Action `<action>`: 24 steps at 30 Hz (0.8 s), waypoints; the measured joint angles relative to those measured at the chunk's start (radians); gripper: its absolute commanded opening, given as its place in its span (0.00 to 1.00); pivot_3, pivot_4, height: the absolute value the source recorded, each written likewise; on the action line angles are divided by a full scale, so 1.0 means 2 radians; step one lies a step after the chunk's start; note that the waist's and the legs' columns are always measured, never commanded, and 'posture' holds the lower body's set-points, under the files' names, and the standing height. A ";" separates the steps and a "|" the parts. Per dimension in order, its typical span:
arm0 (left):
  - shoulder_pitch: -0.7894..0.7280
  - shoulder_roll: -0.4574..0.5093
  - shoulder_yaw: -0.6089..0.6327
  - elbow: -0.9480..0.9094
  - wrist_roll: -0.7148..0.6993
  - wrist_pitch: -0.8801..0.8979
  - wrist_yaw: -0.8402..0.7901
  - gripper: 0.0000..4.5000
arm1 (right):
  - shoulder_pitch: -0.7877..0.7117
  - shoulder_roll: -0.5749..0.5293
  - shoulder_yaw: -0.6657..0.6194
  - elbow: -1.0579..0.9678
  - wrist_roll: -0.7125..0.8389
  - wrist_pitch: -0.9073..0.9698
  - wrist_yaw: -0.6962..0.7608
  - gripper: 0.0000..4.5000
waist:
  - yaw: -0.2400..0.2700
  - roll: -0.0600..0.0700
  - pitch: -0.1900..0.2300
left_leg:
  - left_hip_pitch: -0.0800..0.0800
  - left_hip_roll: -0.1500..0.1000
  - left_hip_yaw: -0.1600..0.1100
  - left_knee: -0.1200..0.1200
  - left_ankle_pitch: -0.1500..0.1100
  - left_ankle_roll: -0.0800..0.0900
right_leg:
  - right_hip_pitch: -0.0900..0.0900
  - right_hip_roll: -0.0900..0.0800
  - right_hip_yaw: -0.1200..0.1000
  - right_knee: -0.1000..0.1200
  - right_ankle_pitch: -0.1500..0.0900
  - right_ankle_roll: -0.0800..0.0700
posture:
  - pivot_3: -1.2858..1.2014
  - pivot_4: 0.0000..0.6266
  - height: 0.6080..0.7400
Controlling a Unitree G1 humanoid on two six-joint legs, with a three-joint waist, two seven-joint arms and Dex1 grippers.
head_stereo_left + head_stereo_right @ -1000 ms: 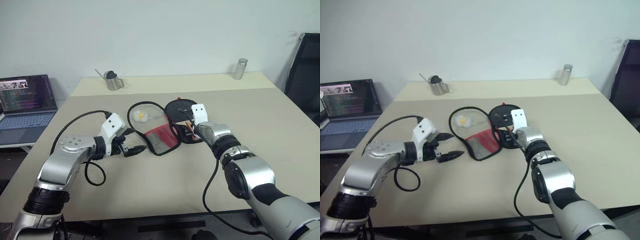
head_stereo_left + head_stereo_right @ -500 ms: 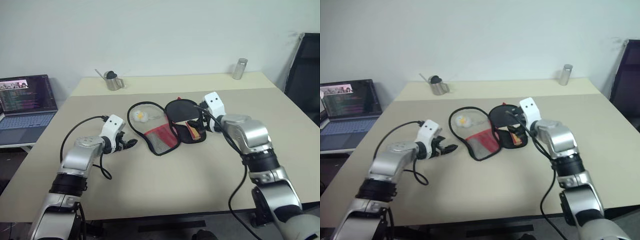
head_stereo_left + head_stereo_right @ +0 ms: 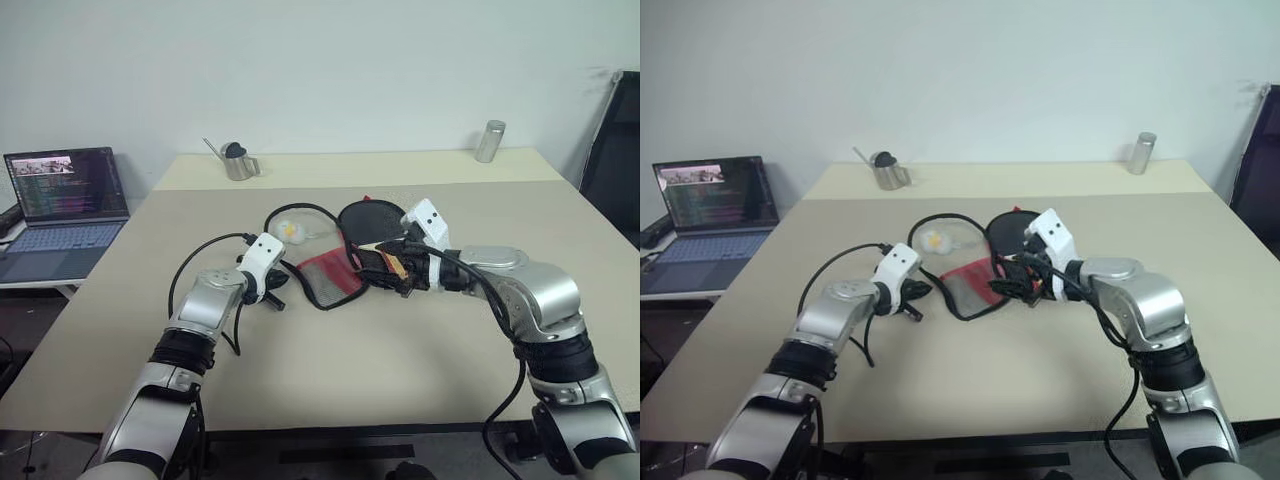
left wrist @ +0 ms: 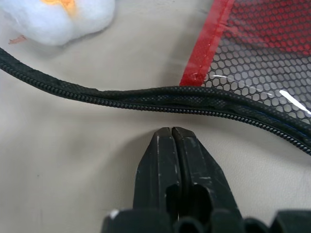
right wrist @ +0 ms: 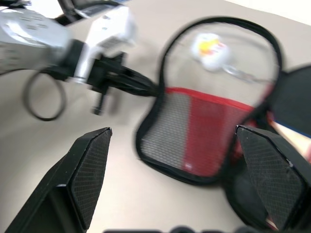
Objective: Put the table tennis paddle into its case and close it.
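One black-and-red soft zip case (image 3: 322, 262) (mesh pocket, white fluffy pom-pom (image 4: 58, 17)), lying unzipped mid-table (image 3: 420, 350); one black-bladed paddle (image 3: 372, 240) with striped wooden handle inside its right half; left gripper (image 4: 174, 141) pinched shut, empty, just beside the case's zip edge; right gripper (image 5: 175, 160) spread wide above the case; one laptop (image 3: 65, 195), one metal cup (image 3: 238, 163), one metal cylinder (image 3: 489, 141) well apart.

The case (image 4: 252, 53) is showing red honeycomb mesh cloth, a glossy red trim and a matt black woven zip edge. Its pom-pom (image 4: 58, 17) is looking fluffy, the table (image 3: 350, 350) smooth and matt.
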 measured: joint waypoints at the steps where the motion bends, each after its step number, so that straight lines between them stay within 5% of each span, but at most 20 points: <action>1: 0.000 -0.001 0.000 0.000 0.001 0.000 0.000 0.01 | 0.001 -0.003 0.000 -0.005 0.002 0.000 0.001 1.00 | 0.001 0.000 0.000 | 0.000 0.000 0.000 0.000 0.000 0.000 | 0.000 0.000 0.000 0.000 0.000 0.000 | 0.52 0.24 1.00; 11: 0.005 -0.061 0.006 -0.002 0.000 -0.032 0.013 0.01 | 0.016 -0.047 -0.021 0.003 0.001 -0.017 -0.006 1.00 | 0.007 -0.001 0.000 | 0.000 0.000 0.000 0.000 0.000 0.000 | 0.000 0.000 0.000 0.000 0.000 0.000 | 0.52 0.24 1.00; 16: 0.010 -0.105 0.049 -0.018 -0.036 -0.117 0.028 0.01 | 0.015 -0.046 -0.056 0.037 -0.008 -0.030 -0.050 1.00 | 0.006 -0.001 0.000 | 0.000 0.000 0.000 0.000 0.000 0.000 | 0.000 0.000 0.000 0.000 0.000 0.000 | 0.52 0.24 1.00; 24: -0.078 -0.189 0.097 0.016 -0.062 -0.218 0.082 0.01 | 0.000 -0.024 -0.092 0.064 -0.024 -0.050 -0.125 1.00 | 0.011 -0.001 0.000 | -0.001 0.000 0.001 0.000 0.000 0.000 | 0.000 -0.001 0.000 -0.001 0.000 0.000 | 0.52 0.24 1.00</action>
